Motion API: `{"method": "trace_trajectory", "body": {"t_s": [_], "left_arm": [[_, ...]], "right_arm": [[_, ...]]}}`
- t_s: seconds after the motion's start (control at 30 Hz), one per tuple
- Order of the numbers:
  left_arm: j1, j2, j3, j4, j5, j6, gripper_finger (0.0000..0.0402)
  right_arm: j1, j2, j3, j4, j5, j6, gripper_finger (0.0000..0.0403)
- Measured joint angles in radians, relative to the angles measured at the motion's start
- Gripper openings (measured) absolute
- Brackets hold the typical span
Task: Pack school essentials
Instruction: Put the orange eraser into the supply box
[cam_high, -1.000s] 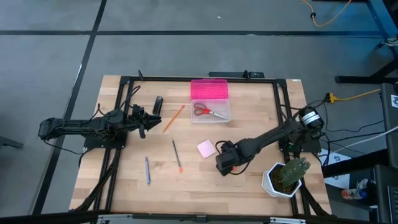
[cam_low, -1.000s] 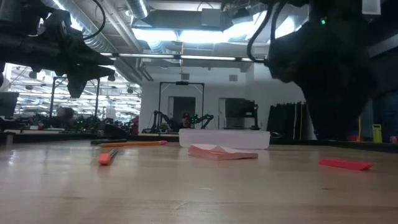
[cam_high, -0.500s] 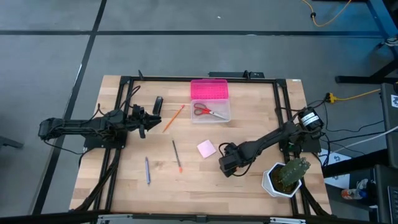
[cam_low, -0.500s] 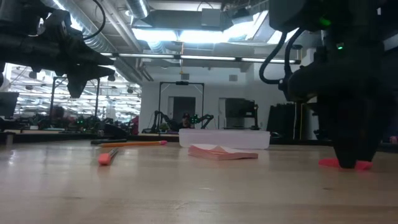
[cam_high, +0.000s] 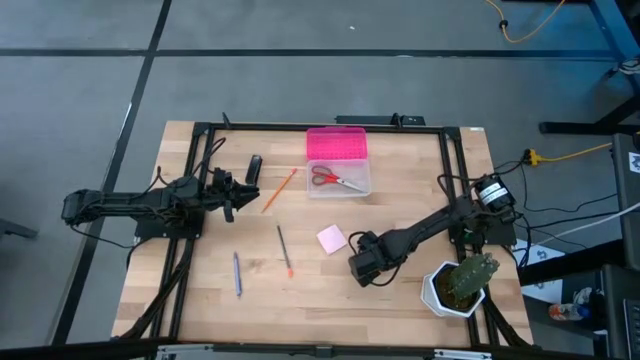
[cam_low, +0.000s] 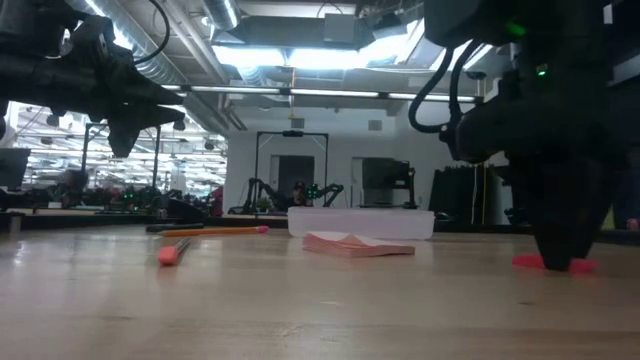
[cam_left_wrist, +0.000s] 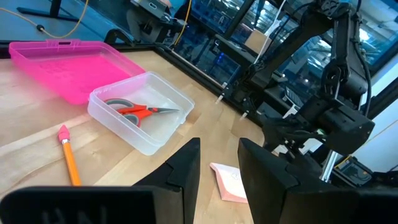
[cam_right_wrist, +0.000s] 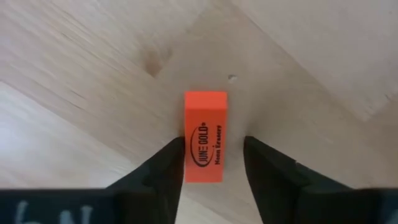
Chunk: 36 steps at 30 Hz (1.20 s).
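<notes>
A small orange-red eraser (cam_right_wrist: 205, 137) lies flat on the wooden table (cam_high: 200, 290), at the near right. My right gripper (cam_right_wrist: 214, 146) points down over it, open, with one finger on each long side; in the low view the gripper (cam_low: 562, 255) reaches the tabletop at the eraser (cam_low: 540, 263). The pink notepad (cam_high: 332, 238) lies just left of it. Red-handled scissors (cam_high: 337, 180) lie in the clear box (cam_high: 352, 190). An orange pencil (cam_high: 279, 190), two pens (cam_high: 283, 250) (cam_high: 238, 273) and a black oblong item (cam_high: 254, 168) lie on the left half. My left gripper (cam_high: 232, 195) waits there, open, holding nothing. My right gripper comes from above, pointing down, its fingers along the eraser's two long sides. One finger (cam_right_wrist: 165, 165) stands right at the eraser's side (cam_right_wrist: 188, 158); whether it touches, I cannot tell. A narrow gap separates the other finger (cam_right_wrist: 264, 165) from the eraser, which lies flat on the table.
The box's pink lid (cam_high: 336, 143) lies open toward the far edge. A cactus in a white pot (cam_high: 462, 283) stands at the near right corner, close to my right arm. Black frame rails (cam_high: 195, 200) run along the table's sides.
My right gripper has come down until its fingertips stand at the tabletop on either side of the eraser. The eraser has stayed where it was.
</notes>
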<state>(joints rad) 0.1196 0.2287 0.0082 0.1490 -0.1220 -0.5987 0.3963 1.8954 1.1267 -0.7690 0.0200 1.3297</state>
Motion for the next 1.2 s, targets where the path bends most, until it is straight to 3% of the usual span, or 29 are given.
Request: {"method": "trace_trajectory", "body": {"t_s": [0.47,0.8,1.0,1.2], "left_arm": [[0.0,0.0,0.0,0.0,0.0,0.0,0.0103],[0.0,0.0,0.0,0.0,0.0,0.0,0.0103],[0.0,0.0,0.0,0.0,0.0,0.0,0.0103],[0.0,0.0,0.0,0.001,0.0,0.0,0.0103]], "right_arm": [[-0.021,0.0,0.0,0.008,0.014,-0.003,0.0073],[-0.032,-0.038,-0.003,-0.009,0.025,-0.001,0.0067],[-0.11,-0.146,-0.002,-0.023,0.074,-0.014,0.0065],[-0.272,-0.214,-0.001,0.051,0.142,-0.159,0.0064]]}}
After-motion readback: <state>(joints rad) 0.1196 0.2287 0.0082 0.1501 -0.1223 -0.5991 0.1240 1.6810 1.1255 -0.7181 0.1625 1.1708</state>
